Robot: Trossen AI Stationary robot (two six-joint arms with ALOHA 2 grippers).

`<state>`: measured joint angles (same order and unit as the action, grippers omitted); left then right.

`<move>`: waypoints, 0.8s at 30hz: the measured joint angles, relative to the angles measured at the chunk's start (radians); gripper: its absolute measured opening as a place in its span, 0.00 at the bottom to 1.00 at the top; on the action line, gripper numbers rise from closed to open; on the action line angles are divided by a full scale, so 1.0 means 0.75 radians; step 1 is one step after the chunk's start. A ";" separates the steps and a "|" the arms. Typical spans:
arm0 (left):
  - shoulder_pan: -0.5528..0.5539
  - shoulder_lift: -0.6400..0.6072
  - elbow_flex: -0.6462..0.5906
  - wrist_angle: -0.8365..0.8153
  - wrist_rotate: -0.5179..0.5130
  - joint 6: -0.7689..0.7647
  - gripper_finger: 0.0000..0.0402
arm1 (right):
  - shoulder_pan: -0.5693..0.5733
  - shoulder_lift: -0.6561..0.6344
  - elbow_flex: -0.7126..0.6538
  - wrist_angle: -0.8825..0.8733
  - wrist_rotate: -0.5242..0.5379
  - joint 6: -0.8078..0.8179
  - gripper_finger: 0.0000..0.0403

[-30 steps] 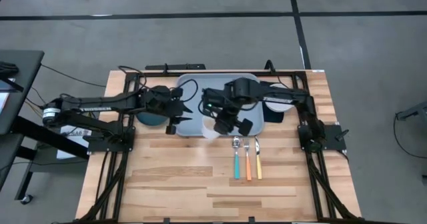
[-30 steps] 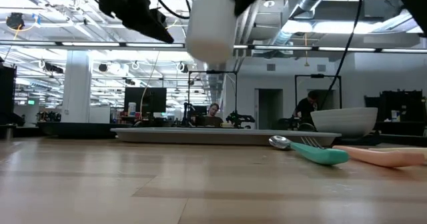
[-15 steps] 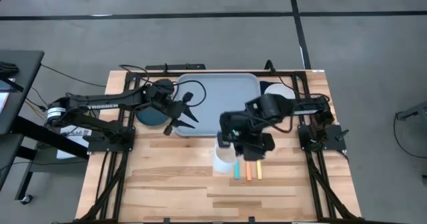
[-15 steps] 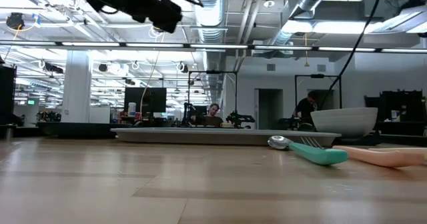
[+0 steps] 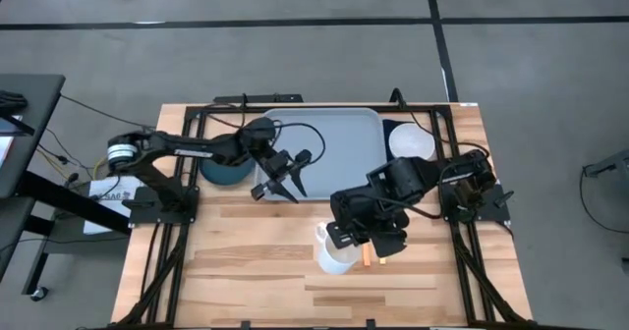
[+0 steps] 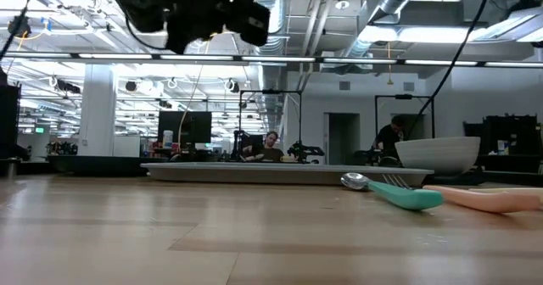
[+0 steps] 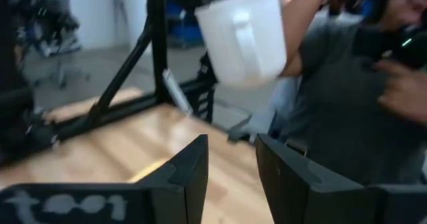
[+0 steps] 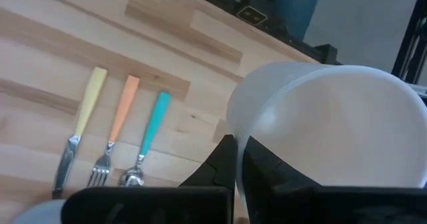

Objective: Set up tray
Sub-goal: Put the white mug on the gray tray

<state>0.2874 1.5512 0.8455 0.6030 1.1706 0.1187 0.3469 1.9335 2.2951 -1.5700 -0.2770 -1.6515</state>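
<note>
The light blue-grey tray (image 5: pixel 329 138) lies at the table's far middle and shows as a low rim (image 6: pixel 254 173) in the low view. My left gripper (image 5: pixel 292 180) hovers open above the tray's near left corner, pointing level; it shows high up in the low view (image 6: pixel 225 13). Between its fingers (image 7: pixel 230 161) there is nothing. My right gripper (image 5: pixel 346 234) is shut on a white mug (image 5: pixel 335 255) in the air over the table's near middle. The mug also shows in the left wrist view (image 7: pixel 245 36). My right gripper pinches the mug's wall at its rim (image 8: pixel 241 132), one finger inside the mug and one outside. The fingers slant down at it from above. The mug hangs tilted, lifted clear of the table, with its handle (image 7: pixel 241 37) toward the left arm.
A teal spoon (image 8: pixel 148 134), an orange fork (image 8: pixel 119 125) and a yellow knife (image 8: pixel 83 125) lie side by side on the wood under my right arm. A white bowl (image 5: pixel 411 139) stands right of the tray, a dark teal plate (image 5: pixel 220 174) left of it. A person (image 7: pixel 347 97) stands beyond the table.
My right gripper has carried the mug from over the tray's near edge toward the table's near edge, rolling as it went; the mug has risen out of the low view. My left gripper has moved right along the tray's near edge and turned level.
</note>
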 joint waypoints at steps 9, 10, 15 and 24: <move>-0.059 0.096 0.053 0.365 -0.047 -0.346 0.28 | -0.030 0.002 0.000 0.019 -0.013 -0.006 0.00; -0.065 0.096 0.058 0.351 -0.058 -0.348 0.28 | -0.030 0.002 0.000 0.019 -0.013 -0.007 0.00; -0.104 0.096 0.058 0.345 -0.049 -0.357 0.28 | -0.029 0.002 0.000 0.010 -0.013 -0.008 0.00; -0.158 0.096 0.058 0.348 -0.160 -0.397 0.28 | -0.048 0.002 0.000 0.036 -0.011 -0.009 0.00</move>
<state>0.1687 1.6230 0.8890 0.8641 1.0508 -0.1793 0.3109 1.9352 2.2951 -1.5433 -0.2849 -1.6585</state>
